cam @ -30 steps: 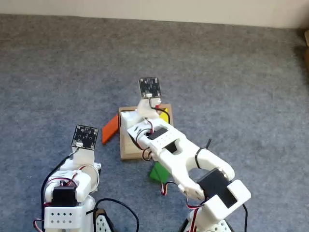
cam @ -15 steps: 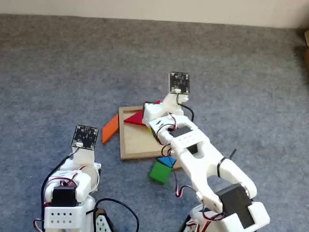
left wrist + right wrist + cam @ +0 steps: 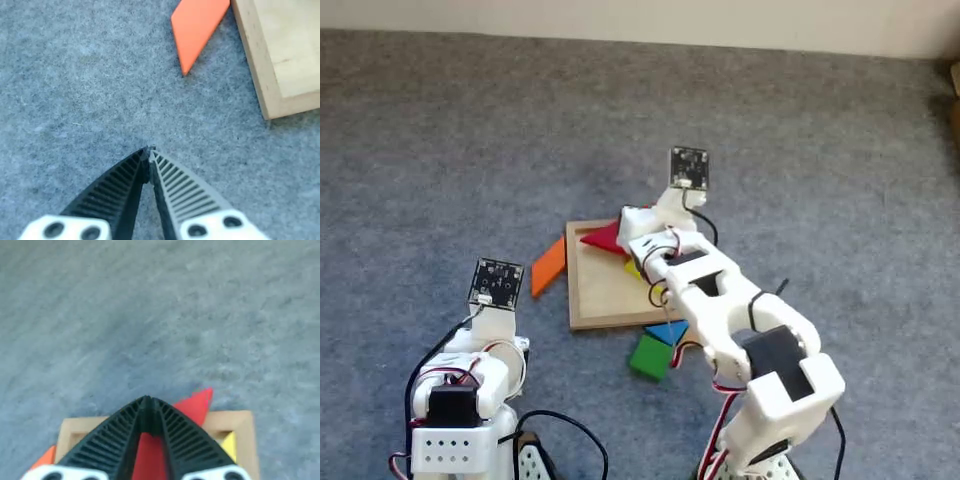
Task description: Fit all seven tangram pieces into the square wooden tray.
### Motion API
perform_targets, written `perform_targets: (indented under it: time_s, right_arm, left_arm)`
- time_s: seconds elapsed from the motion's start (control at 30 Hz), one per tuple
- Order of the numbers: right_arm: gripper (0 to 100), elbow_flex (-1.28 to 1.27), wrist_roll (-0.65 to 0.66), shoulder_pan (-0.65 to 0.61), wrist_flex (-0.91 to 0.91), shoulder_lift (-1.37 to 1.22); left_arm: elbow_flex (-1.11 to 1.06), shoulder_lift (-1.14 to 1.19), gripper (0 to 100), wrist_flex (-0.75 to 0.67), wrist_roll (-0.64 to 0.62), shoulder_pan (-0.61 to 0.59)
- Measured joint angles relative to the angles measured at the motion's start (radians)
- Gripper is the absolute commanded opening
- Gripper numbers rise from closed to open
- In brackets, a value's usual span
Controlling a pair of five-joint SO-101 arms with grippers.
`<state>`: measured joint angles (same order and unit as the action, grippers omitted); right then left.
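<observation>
Right hand point(image 3: 147, 400): fingers together, nothing clamped, poised over red triangle point(image 3: 196, 405). Red lies across far rim of tray point(image 3: 241, 421), tip out over worktop point(image 3: 150, 300).
Likely step: seat red. Push inward with closed tips, low and slow, till flat; keep off yellow point(image 3: 228, 446) just beside.
Left hand point(image 3: 149, 150): together, above worktop near orange point(image 3: 197, 22), which lies outside tray.
Blue point(image 3: 667, 331) and green point(image 3: 648, 355) outside near edge, close by right arm; elbow may knock them.
</observation>
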<state>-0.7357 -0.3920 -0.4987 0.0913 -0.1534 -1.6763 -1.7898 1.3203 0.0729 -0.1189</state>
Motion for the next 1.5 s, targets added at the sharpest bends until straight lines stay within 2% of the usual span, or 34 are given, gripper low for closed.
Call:
perform_targets:
  time_s: [0.3, 0.8, 1.0, 1.1, 1.27, 1.5]
  right_arm:
    - [0.4, 0.000, 0.000, 0.023, -0.172, 0.063]
    - [0.4, -0.020, 0.000, 0.017, -0.187, 0.074]
    - [0.4, -0.107, 0.000, 0.015, -0.216, 0.276]
    - [0.4, -0.140, 0.028, 0.015, -0.313, 0.425]
    - [0.4, -0.141, 0.181, 0.015, -0.612, 0.621]
    - [1.9, -0.100, 0.278, 0.008, -0.994, 0.694]
  left_arm:
    - [0.000, 0.000, 1, 0.000, 0.000, 0.000]
    - [0.000, 0.000, 1, 0.000, 0.000, 0.000]
    - [0.000, 0.000, 1, 0.000, 0.000, 0.000]
    - [0.000, 0.000, 1, 0.000, 0.000, 0.000]
    - [0.000, 0.000, 1, 0.000, 0.000, 0.000]
    - [0.000, 0.000, 1, 0.000, 0.000, 0.000]
